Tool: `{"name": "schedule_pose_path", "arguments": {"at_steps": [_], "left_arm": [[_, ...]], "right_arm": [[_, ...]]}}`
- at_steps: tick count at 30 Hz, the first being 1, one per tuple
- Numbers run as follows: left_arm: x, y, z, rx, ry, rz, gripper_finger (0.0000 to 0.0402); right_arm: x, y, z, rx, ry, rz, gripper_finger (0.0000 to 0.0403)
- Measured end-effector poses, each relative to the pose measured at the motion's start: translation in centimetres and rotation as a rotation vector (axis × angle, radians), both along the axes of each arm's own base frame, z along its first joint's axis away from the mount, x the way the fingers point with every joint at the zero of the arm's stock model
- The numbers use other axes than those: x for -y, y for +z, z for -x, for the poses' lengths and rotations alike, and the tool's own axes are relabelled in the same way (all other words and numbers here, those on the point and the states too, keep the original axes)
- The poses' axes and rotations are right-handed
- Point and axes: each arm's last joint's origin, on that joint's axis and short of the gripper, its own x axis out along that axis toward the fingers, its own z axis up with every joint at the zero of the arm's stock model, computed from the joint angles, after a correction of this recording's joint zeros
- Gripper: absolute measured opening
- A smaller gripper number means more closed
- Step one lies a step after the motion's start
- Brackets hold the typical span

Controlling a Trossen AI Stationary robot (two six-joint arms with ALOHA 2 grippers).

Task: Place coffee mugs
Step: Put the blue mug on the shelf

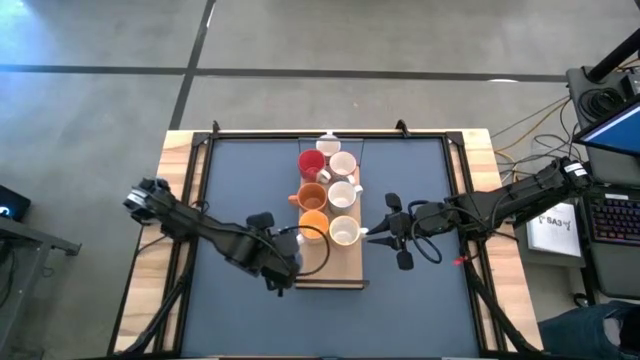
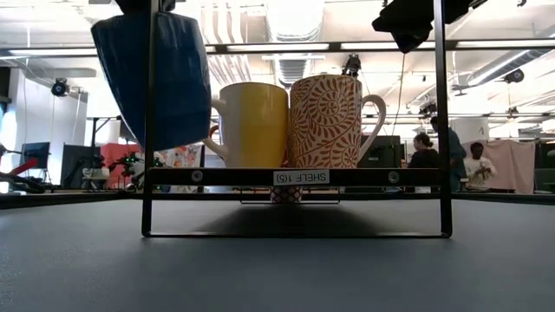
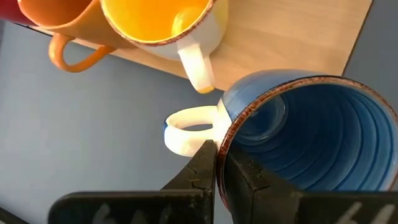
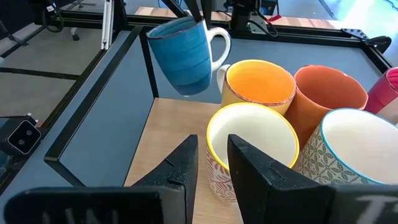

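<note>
The blue mug (image 4: 181, 55) is up in the air, tilted, hanging over the near-left part of the wooden shelf board (image 1: 345, 268). The left gripper (image 3: 216, 163) has its fingers pinched onto the mug's rim right next to its white handle, one finger inside and one outside.

Right beside it on the board stand the other mugs in two rows: a yellow-orange one (image 4: 258, 85) closest to the blue mug, with its pale handle almost touching it, then a plain orange one (image 4: 329, 96) and a red one (image 1: 310, 162) farther back. The other row has a patterned mug with a yellow rim (image 4: 250, 144) at the front and more white ones (image 1: 343, 166) behind. They're packed tight, so those two front mugs crowd the free bit of board.

The right gripper (image 4: 212, 163) sits raised just beside the patterned mug, fingers a little apart, holding nothing. A black metal frame (image 2: 444, 130) surrounds the shelf. People (image 2: 425, 154) show in the room behind
</note>
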Motion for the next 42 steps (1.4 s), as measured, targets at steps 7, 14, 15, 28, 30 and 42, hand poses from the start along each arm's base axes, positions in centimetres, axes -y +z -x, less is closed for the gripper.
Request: {"name": "schedule_pose_path", "arguments": {"at_steps": [7, 14, 15, 28, 30, 42], "left_arm": [[-0.5, -0.6, -0.8, -0.018, 0.023, 0.04, 0.0], [-0.5, -1.4, -1.6, -0.046, 0.039, 0.095, 0.0007], [-0.5, -1.5, -1.6, -0.046, 0.03, 0.093, 0.0007], [-0.6, -1.7, -2.1, -0.031, 0.008, 0.075, 0.001], [-0.7, -1.7, -2.1, -0.029, 0.009, 0.075, 0.001], [-0.9, -1.6, -2.7, 0.016, -0.002, 0.085, 0.001]], "right_arm": [[0.0, 0.0, 0.0, 0.0, 0.0, 0.0, 0.008], [0.0, 0.0, 0.0, -0.001, 0.0, 0.0, 0.0073], [0.0, 0.0, 0.0, -0.001, 0.0, 0.0, 0.0073], [0.0, 0.0, 0.0, -0.001, 0.0, 0.0, 0.008], [0.0, 0.0, 0.0, -0.001, 0.0, 0.0, 0.0078], [0.0, 0.0, 0.0, 0.0, 0.001, 0.003, 0.0082]]}}
